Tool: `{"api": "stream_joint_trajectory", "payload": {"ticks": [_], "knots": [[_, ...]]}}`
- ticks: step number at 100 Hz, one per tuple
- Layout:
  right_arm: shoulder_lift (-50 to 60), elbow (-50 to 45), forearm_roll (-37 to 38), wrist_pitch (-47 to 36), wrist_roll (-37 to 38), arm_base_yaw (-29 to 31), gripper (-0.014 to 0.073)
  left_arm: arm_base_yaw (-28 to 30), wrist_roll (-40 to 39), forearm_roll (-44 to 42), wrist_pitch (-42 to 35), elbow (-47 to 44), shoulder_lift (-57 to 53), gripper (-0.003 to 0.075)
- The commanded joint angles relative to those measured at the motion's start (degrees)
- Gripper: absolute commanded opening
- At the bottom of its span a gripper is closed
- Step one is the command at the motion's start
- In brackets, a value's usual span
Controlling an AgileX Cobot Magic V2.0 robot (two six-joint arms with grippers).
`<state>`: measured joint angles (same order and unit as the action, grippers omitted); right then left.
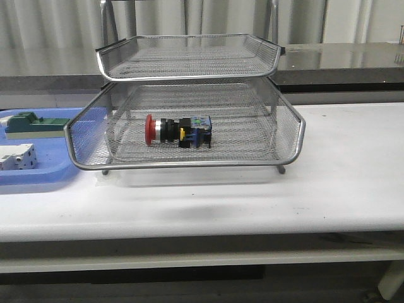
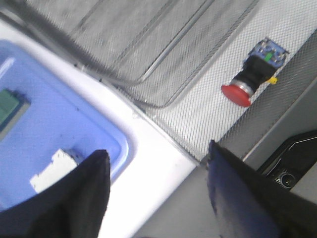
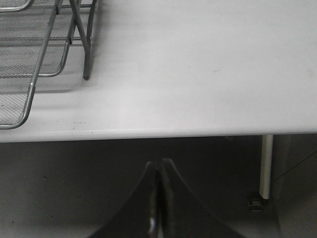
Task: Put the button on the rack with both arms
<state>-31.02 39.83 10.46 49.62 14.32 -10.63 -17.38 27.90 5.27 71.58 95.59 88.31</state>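
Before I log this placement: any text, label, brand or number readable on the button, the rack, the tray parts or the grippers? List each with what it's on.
None can be read.
Button in the rack: its blue-and-yellow rear block shows small marks, too blurred to read.
Green block and white block in the blue tray: no legible print.
Left gripper and right gripper: no markings visible.

The rack (image 1: 189, 95) loses its upright posts past the 12 o'clock edge of the front view, but the button (image 1: 178, 132) is in plain view. The blue tray (image 1: 38, 180) is cut off at 9 o'clock. In the left wrist view, 1 finger (image 2: 64, 198) hides part of the white block (image 2: 52, 171).
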Motion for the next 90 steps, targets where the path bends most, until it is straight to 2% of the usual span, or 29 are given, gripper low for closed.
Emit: {"api": "stream_joint_trajectory", "payload": {"ticks": [1, 17, 28, 68, 90], "knots": [[-0.14, 2.04, 1.22, -3.84, -0.14, 0.06, -0.0071, 3.93, -0.68, 3.48, 0.18, -3.19, -6.63, 0.0398], [-0.14, 2.04, 1.22, -3.84, -0.14, 0.06, -0.0071, 10.93, -0.68, 7.66, -7.60, -14.34, -16.03, 0.0398], [-0.14, 2.04, 1.22, -3.84, -0.14, 0.06, -0.0071, 13.34, -0.68, 9.39, -14.62, -22.47, -22.67, 0.0398], [-0.14, 2.04, 1.22, -3.84, -0.14, 0.06, -0.0071, 13.59, -0.68, 14.27, -44.69, -52.02, -45.76, 0.0399], [-0.14, 2.04, 1.22, -3.84, -0.14, 0.06, -0.0071, 13.59, -0.68, 16.52, -53.60, -65.65, -55.95, 0.0398]]}}
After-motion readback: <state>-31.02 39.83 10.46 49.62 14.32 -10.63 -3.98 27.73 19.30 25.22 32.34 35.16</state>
